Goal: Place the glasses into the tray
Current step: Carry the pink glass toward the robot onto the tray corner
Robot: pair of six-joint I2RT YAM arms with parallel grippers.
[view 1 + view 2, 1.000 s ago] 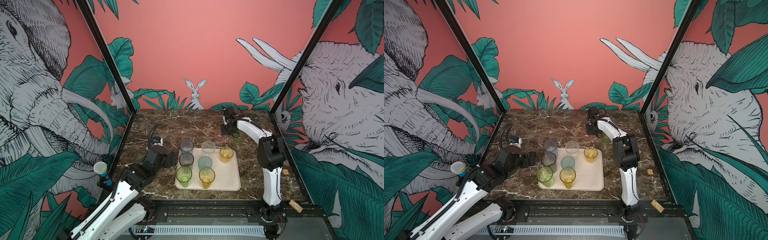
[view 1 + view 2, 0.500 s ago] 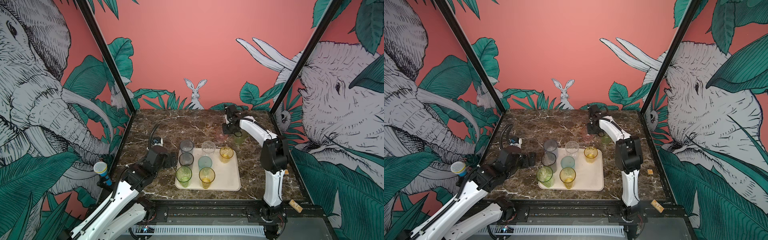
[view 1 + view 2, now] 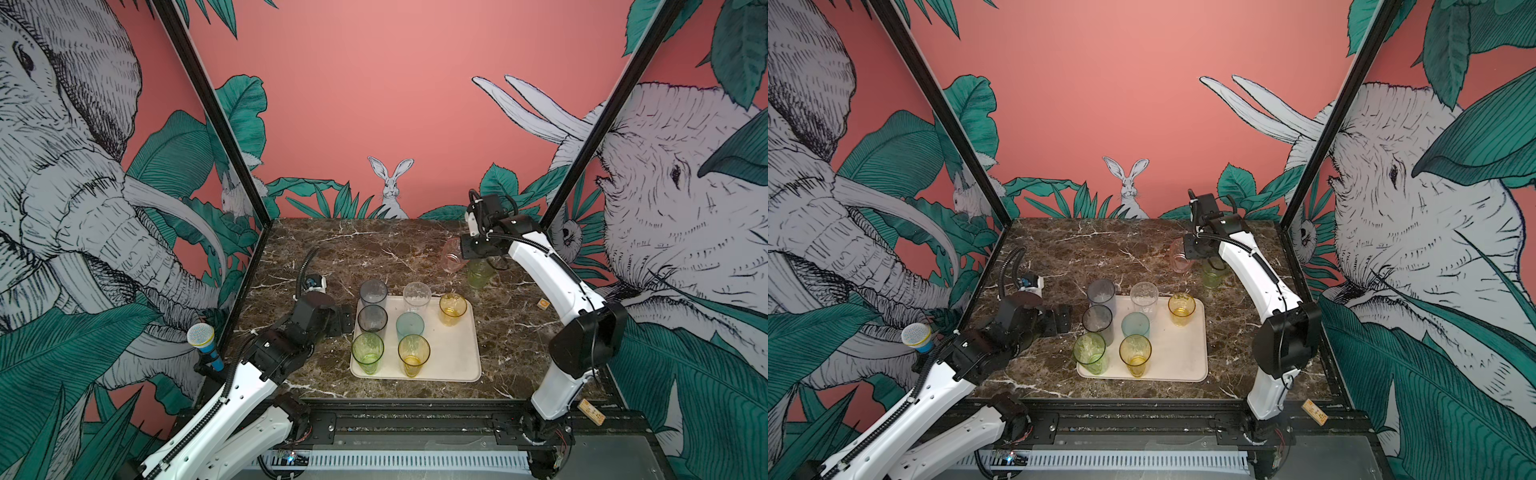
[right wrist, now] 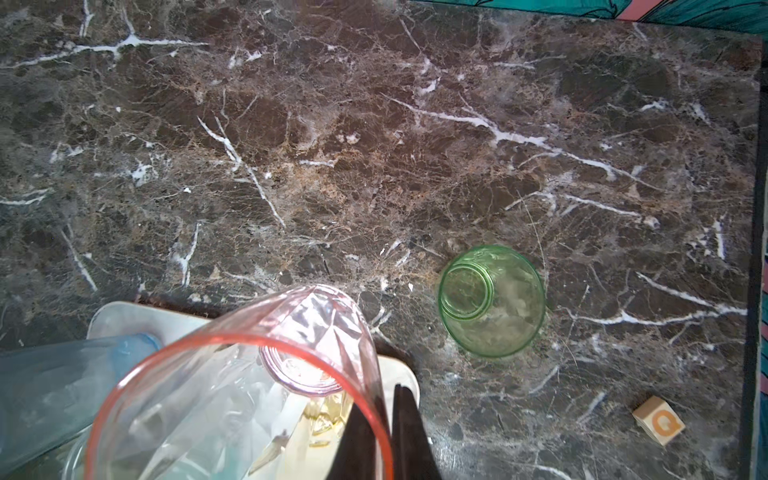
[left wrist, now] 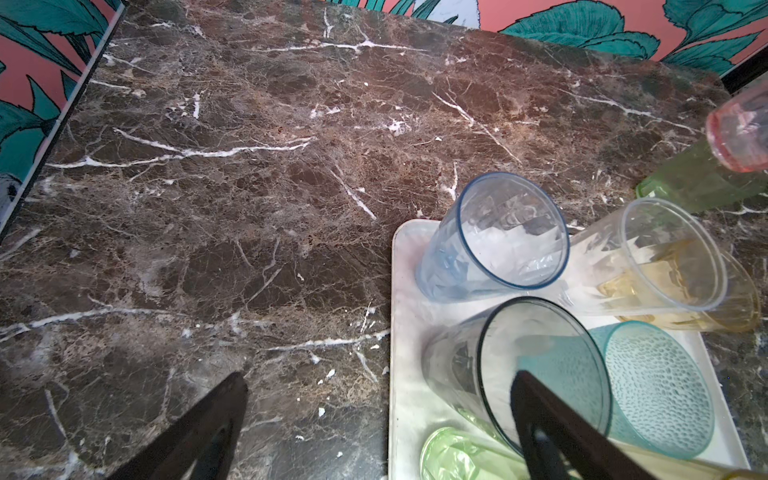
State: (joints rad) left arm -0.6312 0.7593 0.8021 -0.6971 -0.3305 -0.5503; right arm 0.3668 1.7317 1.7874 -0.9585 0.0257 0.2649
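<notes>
orange letter Q, on wooden block (image 4: 658,424)

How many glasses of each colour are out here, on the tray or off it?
Grey glasses: 2
Clear glass: 1
Teal glass: 1
Green glasses: 2
Yellow glasses: 2
Pink glass: 1
Total: 9

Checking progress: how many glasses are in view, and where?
9. Seven stand in the tray: grey, clear, amber, smoky, teal, green, yellow. The right gripper holds the pink one, tilted, above the table. A short green one stands on the table. None looks hidden.
</notes>
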